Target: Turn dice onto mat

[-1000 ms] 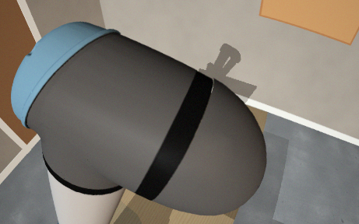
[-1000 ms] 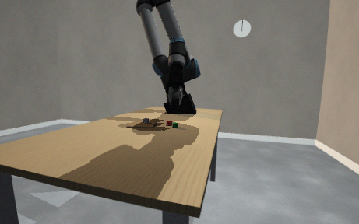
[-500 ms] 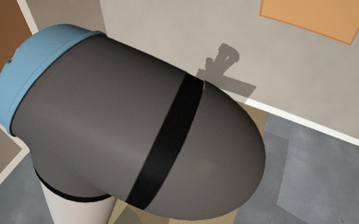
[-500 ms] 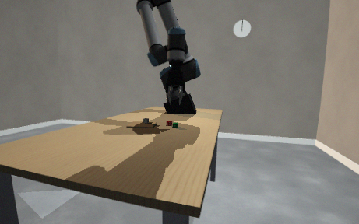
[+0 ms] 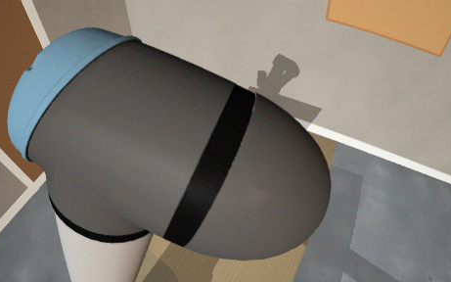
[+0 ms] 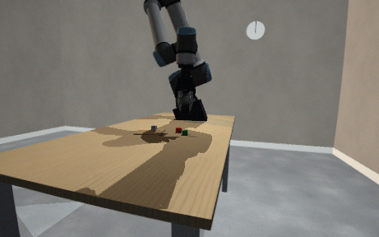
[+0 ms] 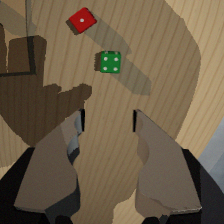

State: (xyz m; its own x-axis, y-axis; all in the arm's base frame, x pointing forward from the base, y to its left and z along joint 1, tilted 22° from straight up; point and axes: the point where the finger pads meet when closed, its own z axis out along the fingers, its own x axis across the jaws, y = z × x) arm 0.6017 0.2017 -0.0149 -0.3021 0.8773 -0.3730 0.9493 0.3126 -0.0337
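Observation:
In the wrist view the green die (image 7: 109, 62) lies flat on the wooden table with four pips facing the camera. The red die (image 7: 82, 20) lies a little beyond it, to the left, with one pip facing the camera. My gripper (image 7: 108, 111) hovers above the table short of the green die, its fingers parted with nothing between them. In the exterior view the gripper (image 6: 189, 114) hangs over the far part of the table, behind the red die (image 6: 178, 130) and the green die (image 6: 185, 132). The white die (image 6: 154, 128) sits to their left by the dark mat (image 6: 150, 133).
The arm's elbow (image 5: 170, 147) fills the top view and hides the table there. The arm's shadow covers the dice and mat. The table's right edge (image 6: 225, 156) is close to the green die. A dark mat corner (image 7: 22, 55) shows at the left of the wrist view.

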